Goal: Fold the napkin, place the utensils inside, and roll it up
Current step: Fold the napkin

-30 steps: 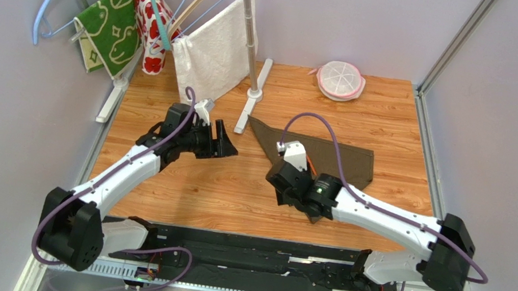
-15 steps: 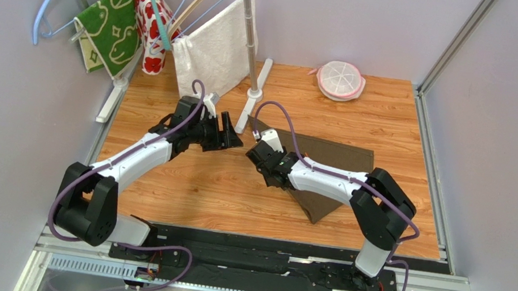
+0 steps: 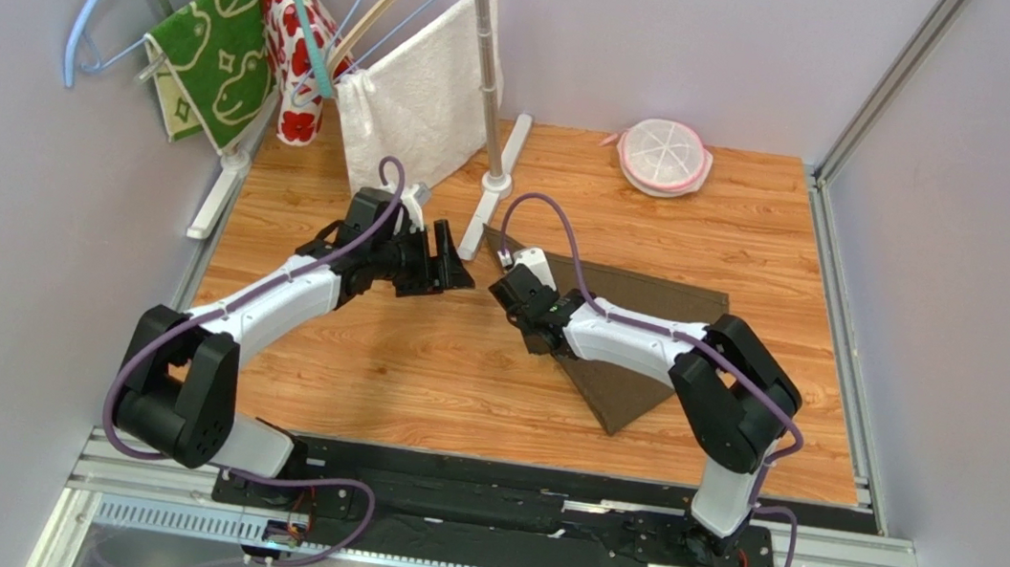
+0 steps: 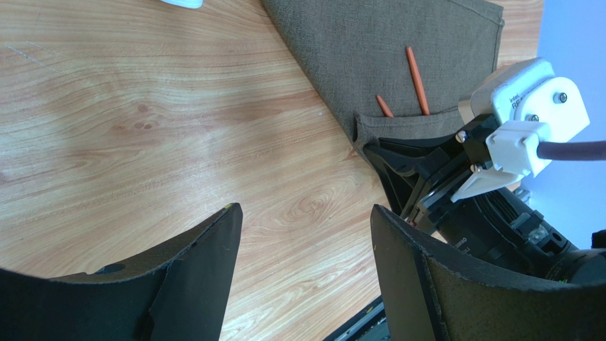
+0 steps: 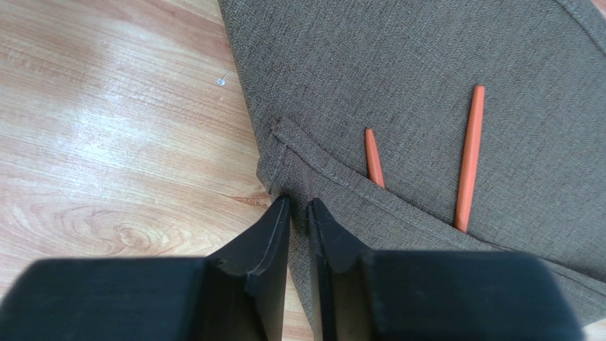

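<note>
Wood table (image 3: 354,381), grey walls round it, a rack (image 3: 488,94) of hung cloths at the far left. Napkin (image 5: 398,71) lies flat right of centre, folded to a rough triangle, with one hemmed flap turned over its near part. Utensils (image 5: 469,160): two orange sticks side by side on the cloth, near ends tucked under that flap, far ends showing. Right gripper (image 5: 299,206) is clenched on the napkin at the flap's left corner, just where cloth meets bare wood. This reads as a pinch to bring the edge over the utensils and start the roll. Left gripper (image 4: 306,234) is spread wide, grasping nothing, hovering over bare wood just left of the napkin and facing the right gripper, likely placed to take or pin the same edge. Judgement: fold done, utensils in, rolling not yet begun. Risk: utensils slide out when the edge comes up.
</note>
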You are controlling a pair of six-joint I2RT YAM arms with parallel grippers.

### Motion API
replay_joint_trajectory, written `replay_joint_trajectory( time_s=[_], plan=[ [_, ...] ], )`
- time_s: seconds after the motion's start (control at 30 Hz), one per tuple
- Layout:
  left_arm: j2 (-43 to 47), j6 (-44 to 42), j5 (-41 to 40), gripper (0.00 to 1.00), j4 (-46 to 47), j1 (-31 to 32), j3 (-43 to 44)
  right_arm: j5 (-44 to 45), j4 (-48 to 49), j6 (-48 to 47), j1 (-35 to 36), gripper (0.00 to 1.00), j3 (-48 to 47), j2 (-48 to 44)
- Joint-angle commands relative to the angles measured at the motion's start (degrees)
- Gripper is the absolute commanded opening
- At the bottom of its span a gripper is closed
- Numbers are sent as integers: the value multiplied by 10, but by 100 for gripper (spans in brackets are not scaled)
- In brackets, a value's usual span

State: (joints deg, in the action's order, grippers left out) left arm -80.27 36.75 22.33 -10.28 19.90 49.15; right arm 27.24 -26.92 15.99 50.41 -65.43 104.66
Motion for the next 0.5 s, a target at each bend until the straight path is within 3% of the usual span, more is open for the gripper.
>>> replay_joint_trajectory(
  time_s=[0.0, 0.03, 0.07, 0.1, 0.47],
  plan=[
    [6, -13, 1, 75, 9, -2, 23, -15, 32, -10, -9, 18, 4, 3],
    [6, -14, 2, 75, 8, -2, 23, -15, 33, -10, -9, 15, 5, 3],
    [7, -14, 2, 75, 6, -3, 23, -12, 31, -10, -10, 4, 5, 3],
    [8, -14, 1, 75, 7, -3, 23, -7, 28, -10, -10, 0, 4, 2],
    [11, -14, 8, 75, 10, -5, 21, 96, -6, 6, -10, 0, 0, -23]
  ],
)
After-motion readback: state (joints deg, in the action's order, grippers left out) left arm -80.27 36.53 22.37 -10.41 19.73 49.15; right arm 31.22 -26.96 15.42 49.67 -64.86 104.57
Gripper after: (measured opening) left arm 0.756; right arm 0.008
